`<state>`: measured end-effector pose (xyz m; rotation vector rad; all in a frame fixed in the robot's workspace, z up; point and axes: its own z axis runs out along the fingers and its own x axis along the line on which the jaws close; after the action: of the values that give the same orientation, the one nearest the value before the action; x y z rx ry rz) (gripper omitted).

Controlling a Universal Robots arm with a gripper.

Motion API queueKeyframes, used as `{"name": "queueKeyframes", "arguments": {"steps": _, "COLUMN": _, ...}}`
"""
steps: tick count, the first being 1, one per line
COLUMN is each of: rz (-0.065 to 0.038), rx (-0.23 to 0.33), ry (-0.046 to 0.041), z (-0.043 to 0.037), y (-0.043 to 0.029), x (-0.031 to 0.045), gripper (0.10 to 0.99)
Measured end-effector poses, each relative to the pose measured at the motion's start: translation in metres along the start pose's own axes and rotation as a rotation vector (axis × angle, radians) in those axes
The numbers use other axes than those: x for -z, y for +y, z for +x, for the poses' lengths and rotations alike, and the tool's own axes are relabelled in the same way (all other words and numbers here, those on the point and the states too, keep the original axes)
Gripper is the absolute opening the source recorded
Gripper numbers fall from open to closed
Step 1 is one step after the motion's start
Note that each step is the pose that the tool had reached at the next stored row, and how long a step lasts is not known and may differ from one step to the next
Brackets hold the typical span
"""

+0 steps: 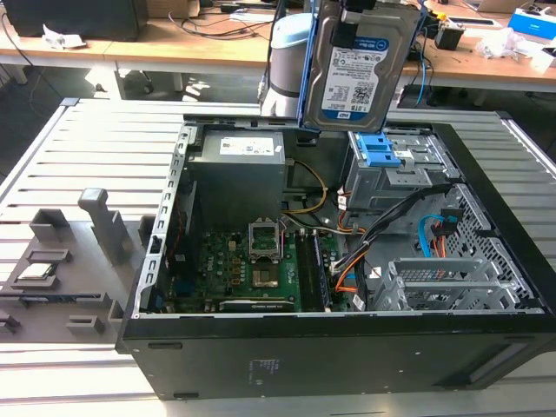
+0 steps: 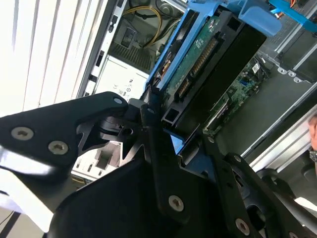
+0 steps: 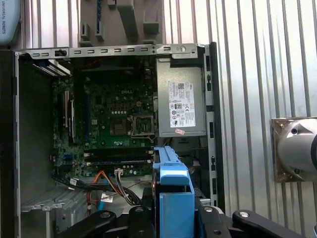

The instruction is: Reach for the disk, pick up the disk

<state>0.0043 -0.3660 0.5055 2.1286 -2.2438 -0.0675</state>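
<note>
The disk (image 1: 362, 65), rigid and fairly heavy, hangs above the computer case (image 1: 486, 287), the gripper (image 2: 163, 134) clamped on its blue rails.

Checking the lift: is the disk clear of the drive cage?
Apart. In the exterior view the disk hangs above the drive cage, with open space between them.

exterior: high oblique | wrists: close, downward | shared: computer case (image 1: 347, 347)

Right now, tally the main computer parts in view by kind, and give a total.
Disk, held in the pincer: 1
Open computer case: 1
Power supply: 1
Motherboard: 1
Total: 4
</note>
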Motion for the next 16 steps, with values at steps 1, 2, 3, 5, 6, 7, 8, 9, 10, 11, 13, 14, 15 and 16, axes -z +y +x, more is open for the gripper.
{"name": "queueKeyframes", "arguments": {"steps": 1, "rz": 0.0, "rx": 0.0, "ry": 0.0, "z": 0.0016, "y": -0.0001, "x": 0.0, "gripper": 0.369}}
{"name": "queueKeyframes", "arguments": {"steps": 2, "rz": 0.0, "rx": 0.0, "ry": 0.0, "z": 0.0032, "y": -0.0002, "x": 0.0, "gripper": 0.369}}
{"name": "queueKeyframes", "arguments": {"steps": 3, "rz": 0.0, "rx": 0.0, "ry": 0.0, "z": 0.0047, "y": -0.0003, "x": 0.0, "gripper": 0.369}}
{"name": "queueKeyframes", "arguments": {"steps": 5, "rz": 0.0, "rx": 0.0, "ry": 0.0, "z": 0.0067, "y": -0.0004, "x": 0.0, "gripper": 0.369}}
{"name": "queueKeyframes", "arguments": {"steps": 6, "rz": 0.0, "rx": 0.0, "ry": 0.0, "z": 0.0096, "y": -0.0005, "x": 0.0, "gripper": 0.369}}
{"name": "queueKeyframes", "arguments": {"steps": 7, "rz": 0.0, "rx": 0.0, "ry": 0.0, "z": 0.0113, "y": -0.0006, "x": 0.0, "gripper": 0.369}}
{"name": "queueKeyframes", "arguments": {"steps": 8, "rz": 0.0, "rx": 0.0, "ry": 0.0, "z": 0.013, "y": -0.0007, "x": 0.0, "gripper": 0.369}}
{"name": "queueKeyframes", "arguments": {"steps": 9, "rz": 0.0, "rx": 0.0, "ry": 0.0, "z": 0.0153, "y": -0.0008, "x": 0.0, "gripper": 0.369}}
{"name": "queueKeyframes", "arguments": {"steps": 10, "rz": 0.0, "rx": 0.0, "ry": 0.0, "z": 0.017, "y": -0.0009, "x": 0.0, "gripper": 0.369}}
{"name": "queueKeyframes", "arguments": {"steps": 11, "rz": 0.0, "rx": 0.0, "ry": 0.0, "z": 0.0193, "y": -0.001, "x": 0.0, "gripper": 0.369}}
{"name": "queueKeyframes", "arguments": {"steps": 13, "rz": 0.0, "rx": 0.0, "ry": -0.0001, "z": 0.0224, "y": -0.0012, "x": -0.0001, "gripper": 0.369}}
{"name": "queueKeyframes", "arguments": {"steps": 14, "rz": 0.0, "rx": 0.0, "ry": 0.0, "z": 0.0233, "y": -0.0012, "x": 0.0, "gripper": 0.369}}
{"name": "queueKeyframes", "arguments": {"steps": 15, "rz": 0.0, "rx": 0.0, "ry": 0.0, "z": 0.0248, "y": -0.0013, "x": -0.0001, "gripper": 0.369}}
{"name": "queueKeyframes", "arguments": {"steps": 16, "rz": 0.0, "rx": 0.0, "ry": 0.0, "z": 0.0257, "y": -0.0014, "x": 0.0, "gripper": 0.369}}
